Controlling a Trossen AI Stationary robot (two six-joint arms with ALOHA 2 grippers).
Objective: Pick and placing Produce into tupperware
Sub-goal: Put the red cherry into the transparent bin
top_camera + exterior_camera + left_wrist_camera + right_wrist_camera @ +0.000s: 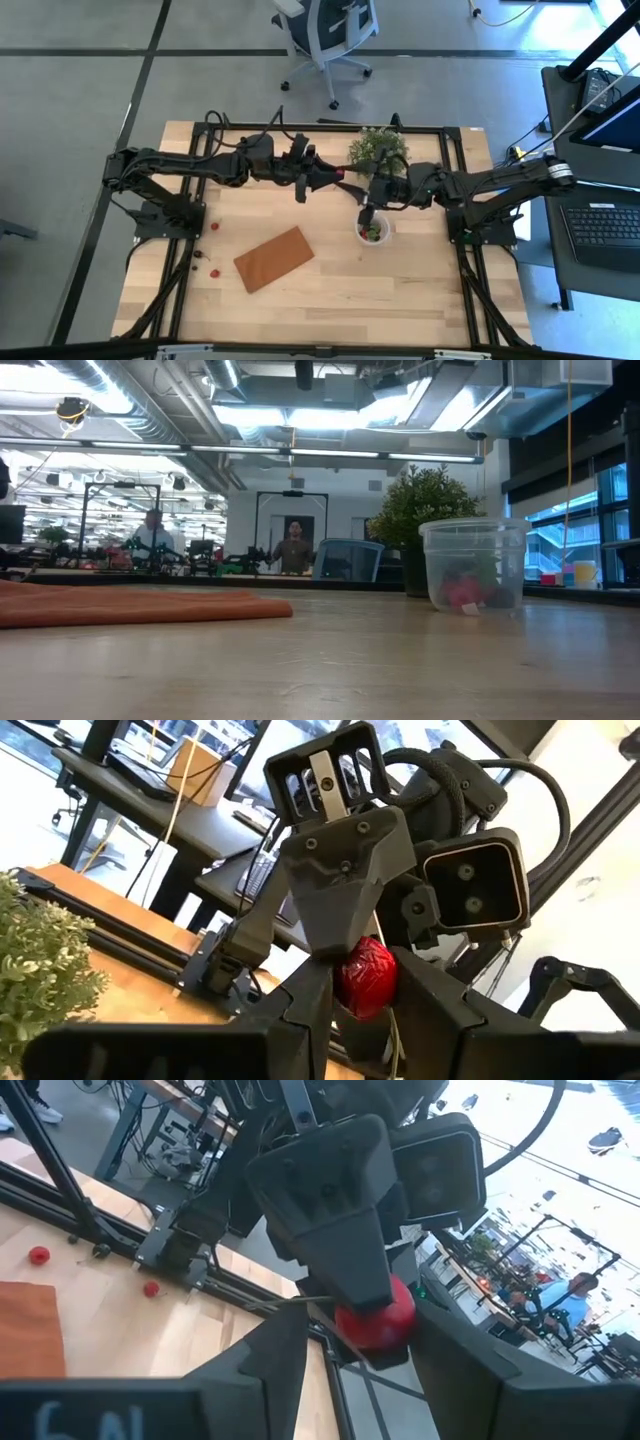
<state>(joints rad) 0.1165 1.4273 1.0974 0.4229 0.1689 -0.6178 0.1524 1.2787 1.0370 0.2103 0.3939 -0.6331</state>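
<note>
taking the table (330, 300) from above as a clock face, two loose red pieces (213, 226) lie out at 9 o'clock, apart from each other near the left arm's base. the brown board (274, 258) lies flat at about 8 o'clock.

at 12 o'clock the left gripper (332, 178) is raised above the wood, its fingers closed on a red strawberry piece (365, 978). the right gripper (355, 186) meets it nose to nose from the other side. its fingers (280, 1365) stand on either side of the same piece, but i cannot tell whether they press on it.

at 1 o'clock stands the green potted plant (378, 150). at 3 o'clock, just below the right gripper, sits the clear cup (374, 240), upright, with red and darker pieces (462, 592) in its bottom. the low view shows two people (294, 546) in the room far behind the table.
</note>
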